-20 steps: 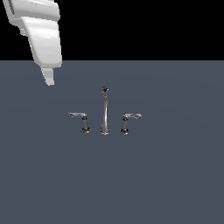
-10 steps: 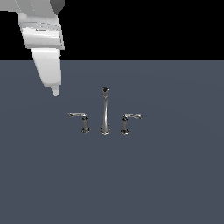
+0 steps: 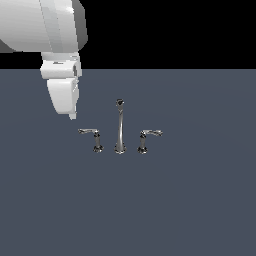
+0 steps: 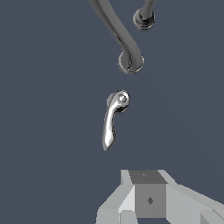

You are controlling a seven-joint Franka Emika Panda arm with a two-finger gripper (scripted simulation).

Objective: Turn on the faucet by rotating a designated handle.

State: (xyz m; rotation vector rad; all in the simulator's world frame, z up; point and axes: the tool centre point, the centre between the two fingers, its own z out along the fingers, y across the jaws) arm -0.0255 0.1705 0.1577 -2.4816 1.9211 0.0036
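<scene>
Exterior view showed the faucet standing on the grey tabletop, its tall spout between two short levers. The handle stood on the exterior view's left, arm pointing away from the spout, its free end exposed for a push. The claw hung above and just outside that free end, probably lined up to descend beside it. How wide its fingers stood, I could not tell.

No readable text, labels, brands, numbers or signs in either view (chrome faucet, grey surface and white arm all unmarked).
</scene>
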